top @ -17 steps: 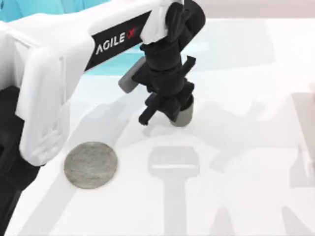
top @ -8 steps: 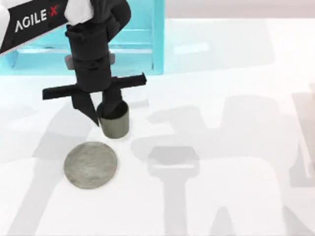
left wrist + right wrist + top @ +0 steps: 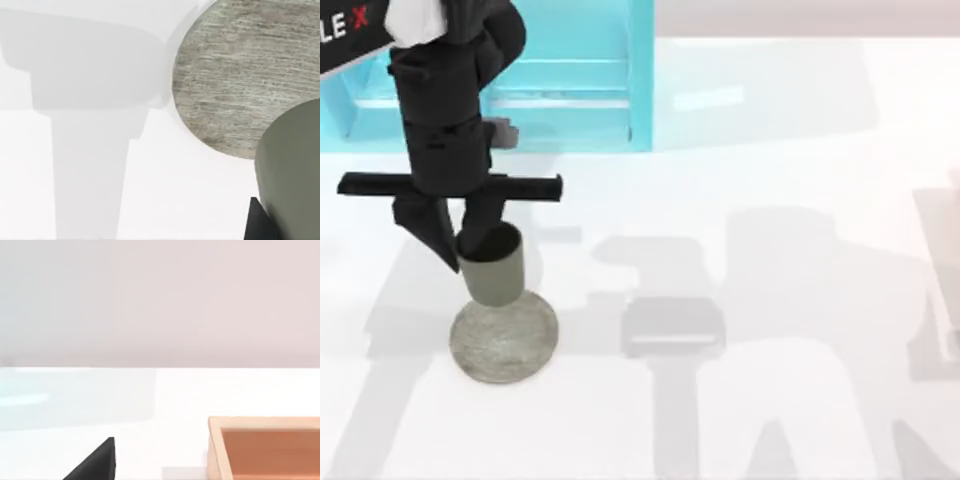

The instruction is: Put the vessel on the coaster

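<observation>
The left jaws (image 3: 470, 245) grip the vessel (image 3: 495, 268) by its rim, one finger inside and one outside; the vessel hangs over the far edge of the coaster (image 3: 505, 338), on the left side of the white desk (image 3: 770, 400); a blue box (image 3: 580, 80) stands behind; from the right wrist, an orange tray (image 3: 270, 450) sits on the desk.

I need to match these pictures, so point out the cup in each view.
Top view: the cup sits left of centre, held by the left gripper, just above the coaster.
Left wrist view: the cup is at the lower right corner, with the coaster behind it.
Right wrist view: the cup is not in it.
Shared landmark: the mottled grey coaster, beside the cup in the top and left wrist views.
</observation>
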`<state>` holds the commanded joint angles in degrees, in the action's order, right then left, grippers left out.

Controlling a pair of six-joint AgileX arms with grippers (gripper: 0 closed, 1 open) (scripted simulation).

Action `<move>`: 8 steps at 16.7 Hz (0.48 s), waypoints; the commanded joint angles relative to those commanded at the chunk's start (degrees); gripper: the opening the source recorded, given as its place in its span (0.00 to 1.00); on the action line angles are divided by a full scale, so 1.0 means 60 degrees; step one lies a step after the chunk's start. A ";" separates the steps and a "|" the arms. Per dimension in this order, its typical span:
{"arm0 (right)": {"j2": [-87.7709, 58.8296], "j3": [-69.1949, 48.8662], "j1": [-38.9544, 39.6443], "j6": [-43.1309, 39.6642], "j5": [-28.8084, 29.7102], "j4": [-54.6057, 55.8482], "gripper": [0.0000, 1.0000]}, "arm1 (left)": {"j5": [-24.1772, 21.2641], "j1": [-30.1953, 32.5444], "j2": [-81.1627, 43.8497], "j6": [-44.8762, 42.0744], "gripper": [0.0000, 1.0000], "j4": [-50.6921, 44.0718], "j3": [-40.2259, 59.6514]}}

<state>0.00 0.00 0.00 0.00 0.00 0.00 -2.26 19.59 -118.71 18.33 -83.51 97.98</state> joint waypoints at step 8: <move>0.0000 0.0000 0.0000 0.0000 0.0000 0.0000 1.00 | -0.0055 0.0054 -0.0077 0.0093 0.00 0.0713 -0.0589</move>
<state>0.00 0.00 0.00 0.00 0.00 0.00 -2.59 19.91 -119.17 18.89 -79.23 94.44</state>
